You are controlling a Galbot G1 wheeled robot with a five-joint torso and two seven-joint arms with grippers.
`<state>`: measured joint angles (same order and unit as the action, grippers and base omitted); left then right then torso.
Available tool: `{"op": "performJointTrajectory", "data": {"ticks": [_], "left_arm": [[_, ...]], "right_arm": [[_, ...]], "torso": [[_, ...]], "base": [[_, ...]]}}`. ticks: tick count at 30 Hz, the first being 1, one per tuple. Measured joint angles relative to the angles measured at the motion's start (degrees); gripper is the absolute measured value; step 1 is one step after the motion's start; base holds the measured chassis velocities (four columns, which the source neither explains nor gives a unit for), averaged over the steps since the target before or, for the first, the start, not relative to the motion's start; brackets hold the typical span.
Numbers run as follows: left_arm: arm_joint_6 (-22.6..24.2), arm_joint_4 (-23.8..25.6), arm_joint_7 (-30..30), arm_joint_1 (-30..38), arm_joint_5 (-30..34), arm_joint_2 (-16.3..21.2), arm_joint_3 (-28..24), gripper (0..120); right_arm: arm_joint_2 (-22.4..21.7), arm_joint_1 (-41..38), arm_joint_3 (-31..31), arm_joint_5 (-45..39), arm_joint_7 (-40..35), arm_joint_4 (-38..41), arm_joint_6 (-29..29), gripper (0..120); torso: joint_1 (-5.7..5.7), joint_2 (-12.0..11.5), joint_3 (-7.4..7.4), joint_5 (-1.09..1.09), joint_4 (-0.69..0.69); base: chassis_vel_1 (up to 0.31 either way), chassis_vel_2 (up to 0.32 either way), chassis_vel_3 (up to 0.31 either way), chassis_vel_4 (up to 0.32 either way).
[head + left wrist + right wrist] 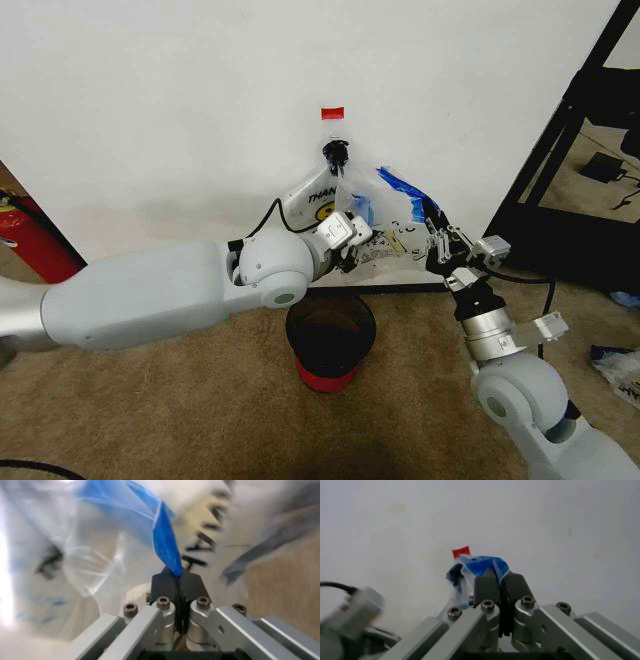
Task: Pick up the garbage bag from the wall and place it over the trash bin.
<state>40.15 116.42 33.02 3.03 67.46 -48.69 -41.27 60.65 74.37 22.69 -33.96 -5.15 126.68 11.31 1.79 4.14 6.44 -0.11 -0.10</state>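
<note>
Open trash bin point(330, 335) mouth below, unobstructed.

Bright even light, soft shadows; motion blur on garbage bag point(100, 547) in left wrist view.

A plain indoor room set up for robot trials, more lab or office than home. Bare white wall point(150, 110) with black baseboard point(400, 286), a red tape marker point(332, 113), worn beige carpet point(200, 410), a red fire extinguisher point(30, 238) and a black metal rack point(560, 150).
</note>
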Motion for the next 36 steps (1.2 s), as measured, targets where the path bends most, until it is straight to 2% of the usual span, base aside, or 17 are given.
{"op": "performJointTrajectory", "data": {"ticks": [1,3,6,9,10,15,16,18,22,23,27,30,36], "left_arm": [[-0.7,1.3,1.0,-2.8,-0.1,1.0,3.3,0],[-1.1,1.9,1.4,-4.1,-0.2,1.5,4.8,0],[-3.8,4.6,2.0,-9.3,-2.5,3.9,9.8,0],[-8.5,5.6,2.1,-13.4,-5.9,4.3,11.9,0],[-8.5,5.6,2.1,-13.4,-5.9,4.3,11.9,0],[-18.4,5.5,3.0,-19.9,-7.2,1.7,15.8,0],[-18.4,5.5,3.0,-19.9,-7.2,1.7,15.8,0],[-23.4,5.7,4.1,-24.8,-7.1,-0.1,19.4,0],[-29.3,8.2,4.9,-34.6,-6.6,-2.1,28.1,0],[-29.3,8.2,4.9,-34.6,-6.6,-2.1,28.1,0],[-31.2,12.4,4.0,-44.3,-7.5,-2.3,34.7,0],[-31.5,15.1,3.2,-50.0,-9.5,-2.5,36.8,0],[-31.5,18.8,2.0,-56.8,-11.5,-2.9,40.0,0]], "right_arm": [[0.7,0.5,0.3,0.3,0.0,-0.3,0.3,0],[1.0,0.7,0.3,0.5,0.0,-0.4,0.4,0],[2.6,1.8,1.1,0.9,-0.1,-0.8,0.9,0],[3.8,2.5,1.3,2.3,-0.1,-1.4,1.4,0],[3.8,2.5,1.3,2.3,-0.1,-1.4,1.4,0],[6.0,2.7,0.8,3.0,-0.8,-1.3,1.4,0],[6.0,2.7,0.8,3.0,-0.8,-1.3,1.4,0],[7.3,2.7,0.5,2.2,-1.8,-0.8,1.2,0],[9.8,3.9,-0.1,-1.3,-4.7,1.5,0.2,0],[9.8,3.9,-0.1,-1.3,-4.7,1.5,0.2,0],[11.0,6.4,-0.1,-2.5,-5.9,3.7,-0.2,0],[11.2,9.2,0.4,-1.9,-5.5,5.1,0.4,0],[11.6,12.2,0.9,-0.4,-4.8,7.6,1.0,0]], "torso": [[0.00,0.0,0.00,0.01,0.03],[0.00,0.0,0.00,0.00,0.04],[0.00,0.0,-0.01,0.00,0.03],[0.00,0.0,0.00,-0.01,0.02],[0.00,0.0,0.00,-0.01,0.02],[0.00,0.0,0.00,0.00,-0.02],[0.00,0.0,0.00,0.00,-0.02],[0.00,0.0,0.00,0.00,0.00],[0.00,0.0,-0.01,0.00,0.00],[0.00,0.0,-0.01,0.00,0.00],[0.00,0.0,-0.01,-0.01,0.03],[0.00,0.0,-0.01,0.00,0.01],[0.00,0.0,-0.01,0.00,0.00]], "base": [[0.000,0.000,0.000,0.000],[0.000,0.000,0.000,0.000],[0.000,0.000,0.000,0.000],[0.000,0.000,0.000,0.000],[0.000,0.000,0.000,0.000],[0.000,0.000,0.000,0.000],[0.000,0.000,0.000,0.000],[0.000,0.000,0.000,0.000],[0.000,0.000,0.000,0.000],[0.000,0.000,0.000,0.000],[0.000,0.000,0.000,0.000],[0.000,0.000,0.000,0.000],[0.000,0.000,0.000,0.000]]}}
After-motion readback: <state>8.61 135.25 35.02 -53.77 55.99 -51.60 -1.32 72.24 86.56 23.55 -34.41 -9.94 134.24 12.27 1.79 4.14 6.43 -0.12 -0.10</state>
